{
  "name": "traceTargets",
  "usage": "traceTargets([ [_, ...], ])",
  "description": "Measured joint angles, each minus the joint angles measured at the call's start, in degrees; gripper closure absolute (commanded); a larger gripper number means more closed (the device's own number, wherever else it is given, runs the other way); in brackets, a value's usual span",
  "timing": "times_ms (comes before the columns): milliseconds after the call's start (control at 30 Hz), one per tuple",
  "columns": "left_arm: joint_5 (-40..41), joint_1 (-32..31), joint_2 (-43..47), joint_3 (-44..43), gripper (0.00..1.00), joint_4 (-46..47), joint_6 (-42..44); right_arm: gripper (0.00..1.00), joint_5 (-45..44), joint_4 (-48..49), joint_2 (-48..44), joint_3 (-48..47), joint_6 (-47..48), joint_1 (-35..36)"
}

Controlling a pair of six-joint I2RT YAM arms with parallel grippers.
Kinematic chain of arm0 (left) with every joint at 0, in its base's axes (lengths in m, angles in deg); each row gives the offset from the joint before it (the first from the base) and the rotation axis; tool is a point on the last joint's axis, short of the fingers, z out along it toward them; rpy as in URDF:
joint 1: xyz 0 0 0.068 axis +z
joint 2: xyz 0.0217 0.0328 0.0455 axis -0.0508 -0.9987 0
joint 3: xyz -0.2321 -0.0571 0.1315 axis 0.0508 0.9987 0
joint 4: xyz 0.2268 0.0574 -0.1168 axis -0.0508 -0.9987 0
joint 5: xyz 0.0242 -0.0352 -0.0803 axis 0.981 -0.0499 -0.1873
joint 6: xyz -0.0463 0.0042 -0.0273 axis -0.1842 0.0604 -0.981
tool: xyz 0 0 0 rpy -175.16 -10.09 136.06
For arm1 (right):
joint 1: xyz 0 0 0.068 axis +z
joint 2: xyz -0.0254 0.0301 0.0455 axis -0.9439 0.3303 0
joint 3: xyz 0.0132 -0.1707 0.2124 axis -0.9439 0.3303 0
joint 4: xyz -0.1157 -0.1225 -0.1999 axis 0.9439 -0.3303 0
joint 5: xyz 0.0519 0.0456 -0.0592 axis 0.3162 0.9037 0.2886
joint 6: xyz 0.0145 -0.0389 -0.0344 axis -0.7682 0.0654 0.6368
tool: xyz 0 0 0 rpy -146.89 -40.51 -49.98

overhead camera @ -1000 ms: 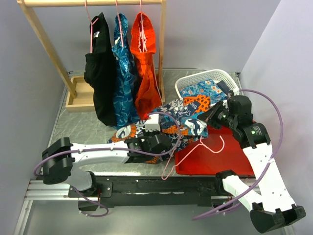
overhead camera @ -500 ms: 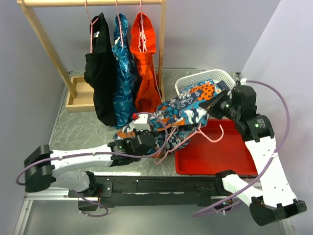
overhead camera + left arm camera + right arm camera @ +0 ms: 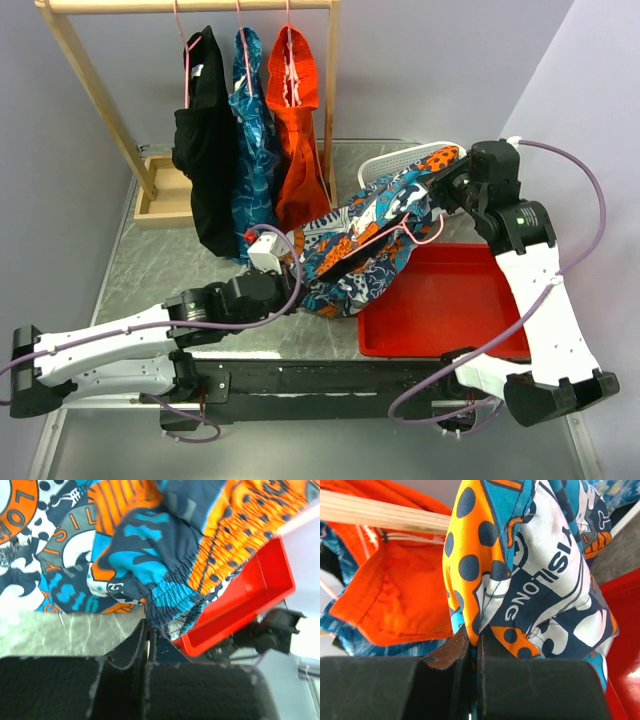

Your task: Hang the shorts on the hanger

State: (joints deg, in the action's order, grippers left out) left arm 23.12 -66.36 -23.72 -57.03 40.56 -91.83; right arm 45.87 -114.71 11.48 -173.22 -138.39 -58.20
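Grey table (image 3: 170, 268), shorts (image 3: 352, 262) in left end effector (image 3: 148, 628), right end effector (image 3: 473, 636)

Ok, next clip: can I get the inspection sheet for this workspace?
Surface: grey mottled table.
Job's things: shorts stretched in the air between both arms; hanger shows as pink wire across the cloth, how far threaded cannot be told.
Clutter: red tray, white basket, wooden box.
Grippers: left gripper and right gripper each shut on the shorts.
Cables: purple cables loop off both arms; one loop lies close to the shorts.
Surroundings: wooden rack carrying three garments; plain walls.
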Motion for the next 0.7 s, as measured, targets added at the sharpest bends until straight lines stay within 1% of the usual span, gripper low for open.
traceTargets([
  [233, -3.80, 0.00, 1.77, -6.03, 0.99, -8.96, -0.44, 1.00, -1.84, -0.61, 2.34, -0.13, -0.37, 0.57],
  [300, -4.94, 0.02, 1.99, -8.63, 0.99, -11.34, -0.37, 1.00, -2.95, -0.61, 2.32, -0.13, -0.59, 2.05],
  [400, -5.95, 0.04, 1.07, -14.64, 0.99, -15.93, -0.17, 1.00, -5.60, -1.16, 3.04, -0.94, -1.27, 7.26],
  [533, -6.25, 0.09, -4.02, -26.64, 0.98, -22.80, 0.50, 1.00, -7.19, -2.99, 6.36, -5.44, -2.40, 14.75],
  [600, -6.34, 0.66, -7.78, -33.68, 0.98, -25.90, 1.53, 1.00, -7.80, -4.50, 8.11, -8.24, -2.89, 17.57],
  [667, -6.99, 1.64, -10.40, -38.05, 0.97, -28.00, 2.60, 1.00, -7.74, -5.18, 8.98, -9.81, -3.04, 18.99],
  [700, -7.50, 2.32, -11.32, -39.43, 0.94, -28.63, 2.95, 1.00, -7.52, -5.29, 9.07, -9.94, -3.15, 19.23],
])
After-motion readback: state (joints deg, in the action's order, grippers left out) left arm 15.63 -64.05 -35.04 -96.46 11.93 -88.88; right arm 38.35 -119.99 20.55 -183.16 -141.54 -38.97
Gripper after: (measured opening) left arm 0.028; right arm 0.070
